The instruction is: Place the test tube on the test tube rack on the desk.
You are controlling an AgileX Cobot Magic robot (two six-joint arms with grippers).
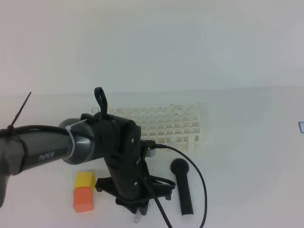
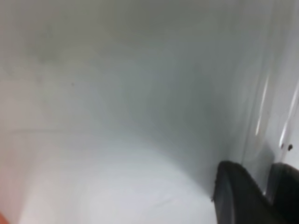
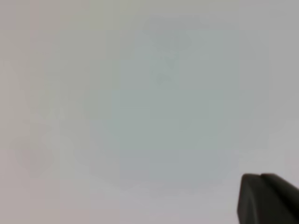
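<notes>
In the exterior high view my left arm reaches in from the left, and its gripper [image 1: 138, 213] points down at the desk [image 1: 237, 166] near the front edge. The left wrist view shows its two dark fingers [image 2: 233, 196] close together. The test tube [image 2: 261, 107], a clear streak with bright glints, runs up from the narrow gap between them, so my left gripper [image 2: 267, 181] looks shut on it. The white test tube rack [image 1: 164, 124] stands behind the gripper. My right gripper [image 3: 262, 181] hangs shut over bare desk, holding nothing.
A black round-headed stick [image 1: 183, 186] lies just right of the left gripper, with the arm's cable looping around it. A yellow block [image 1: 84, 179] and an orange block [image 1: 83, 199] sit to the gripper's left. A thin dark cable tie [image 1: 21, 110] sticks up at the far left.
</notes>
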